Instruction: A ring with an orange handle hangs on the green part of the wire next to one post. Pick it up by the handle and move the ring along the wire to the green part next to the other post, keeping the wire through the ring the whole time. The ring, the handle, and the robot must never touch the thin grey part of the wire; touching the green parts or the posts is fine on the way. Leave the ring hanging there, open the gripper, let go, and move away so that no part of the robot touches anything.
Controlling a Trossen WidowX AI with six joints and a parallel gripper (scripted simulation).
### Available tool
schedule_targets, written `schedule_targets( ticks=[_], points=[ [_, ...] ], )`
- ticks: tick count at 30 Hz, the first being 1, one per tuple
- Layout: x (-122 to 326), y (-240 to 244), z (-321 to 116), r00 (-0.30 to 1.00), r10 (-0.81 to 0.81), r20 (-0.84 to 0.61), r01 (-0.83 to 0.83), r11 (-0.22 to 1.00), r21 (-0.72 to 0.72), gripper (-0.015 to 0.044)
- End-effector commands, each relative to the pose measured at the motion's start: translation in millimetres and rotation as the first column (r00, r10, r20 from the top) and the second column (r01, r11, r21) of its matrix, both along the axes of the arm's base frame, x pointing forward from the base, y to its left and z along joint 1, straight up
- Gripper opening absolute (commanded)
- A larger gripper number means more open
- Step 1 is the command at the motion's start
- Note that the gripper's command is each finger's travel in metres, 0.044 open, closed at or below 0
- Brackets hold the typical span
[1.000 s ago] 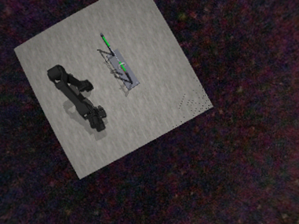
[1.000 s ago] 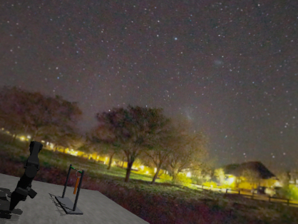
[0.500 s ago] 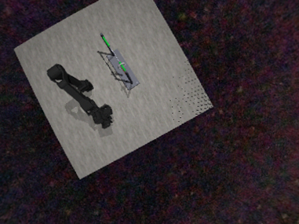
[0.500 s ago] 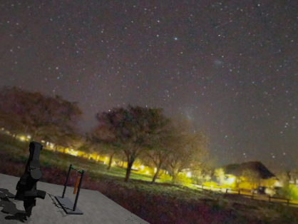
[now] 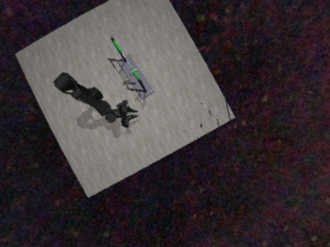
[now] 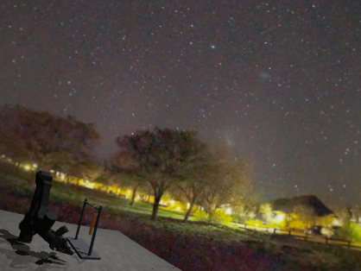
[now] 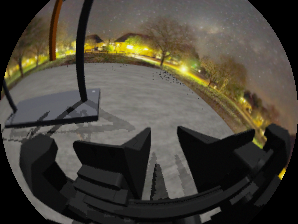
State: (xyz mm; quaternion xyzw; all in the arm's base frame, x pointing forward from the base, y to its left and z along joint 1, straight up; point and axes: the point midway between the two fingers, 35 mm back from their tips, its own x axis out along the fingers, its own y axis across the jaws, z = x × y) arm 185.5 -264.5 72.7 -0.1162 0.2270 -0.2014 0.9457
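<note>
Down low at the gripper (image 7: 164, 137) first: fingers standing partly apart, a clear gap between them, nothing held. Only grey table (image 7: 143, 92) showing through that gap. Riding close over the surface in the side view, pointing forward and slightly down.

Just beyond, up and to the left in the wrist view: the flat base plate (image 7: 60, 106) of the frame, with a dark post (image 7: 83, 43) rising from it. Beside that post, further left and higher, the orange handle (image 7: 53, 30), hanging straight down, long axis upright. So: well above the fingertips and off to their left, not on the line of the jaws at all.

From the side, same story. Handle (image 6: 92, 222) dangling just inside one post (image 6: 97, 229), under the top wire, apart from the gripper (image 6: 65, 247) sitting low by the plate's corner. Ring itself too small to make out; presumably on the green stretch (image 5: 135, 74) at the end of the wire nearer the arm.

From above, gripper (image 5: 132, 114) near that end of the frame, the other green stretch (image 5: 116, 47) far off at the opposite post.

Judging from this, needs a lift and a swing left to bracket the upright handle from the side, keeping clear of the thin grey wire. Pickup not yet begun.
</note>
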Motion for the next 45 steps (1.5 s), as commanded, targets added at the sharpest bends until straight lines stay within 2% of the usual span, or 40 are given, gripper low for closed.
schedule_targets(
  ticks=[1, 6, 14, 20, 35, 45],
  points=[
    [19.2, 41.1, 2.7, 0.98, 0.129, 0.149, -0.141, 0.988, 0.069, 0.016],
    [33.1, 107.9, 14.4, 0.888, 0.321, 0.33, -0.382, 0.913, 0.139, 0.016],
    [21.2, 158.7, 23.0, 0.796, 0.45, 0.405, -0.553, 0.812, 0.186, 0.016],
    [26.6, 158.9, 26.4, 0.8, 0.449, 0.398, -0.549, 0.815, 0.185, 0.016],
    [74.0, 170.1, 70.5, 0.82, 0.402, 0.408, -0.494, 0.856, 0.15, 0.016],
    [80.4, 169.5, 71.8, 0.82, 0.401, 0.409, -0.494, 0.857, 0.149, 0.016]
  ],
)
